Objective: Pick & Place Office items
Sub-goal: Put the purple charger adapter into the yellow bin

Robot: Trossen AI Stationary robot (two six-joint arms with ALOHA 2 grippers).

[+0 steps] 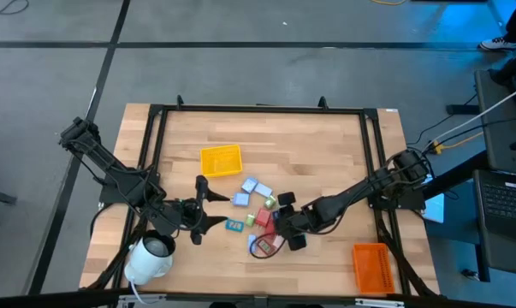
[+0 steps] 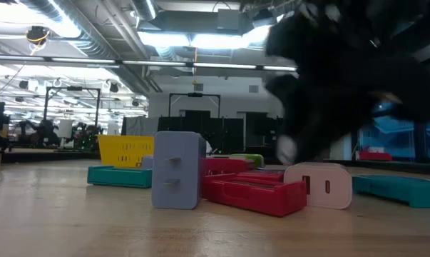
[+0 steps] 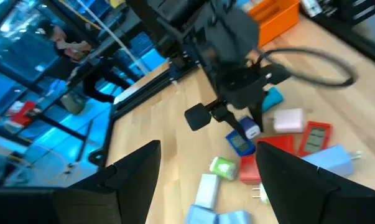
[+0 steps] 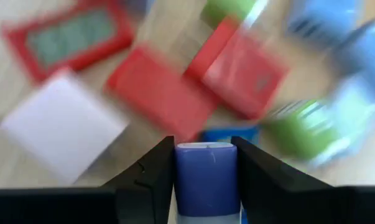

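Note:
The office items (image 1: 256, 205) lie in a loose pile at mid-table: light blue, red, teal, green and pale pink pieces. In the low view a light blue block (image 2: 177, 169) stands upright beside flat red pieces (image 2: 254, 189) and a pale pink one (image 2: 318, 184). My right gripper (image 1: 290, 229) is over the pile's right side, shut on a small dark-blue piece (image 4: 206, 177). My left gripper (image 1: 199, 208) waits open just left of the pile, its fingers (image 3: 137, 180) wide apart and pointing at the pile. My right gripper pinches the dark-blue piece (image 4: 206, 168) between its two fingers (image 4: 153, 177), one on each long side. The fingers come from above, slanting in from the table's right. In the left wrist view the piece's lower end (image 3: 249, 129) hangs below the fingers, just over the pile.
A yellow ribbed tray (image 1: 221, 160) sits beyond the pile toward the far edge. An orange ribbed tray (image 1: 370, 265) lies at the near right corner. A white open-topped container stands near the left arm at the near edge. A black frame (image 1: 258, 109) borders the table.

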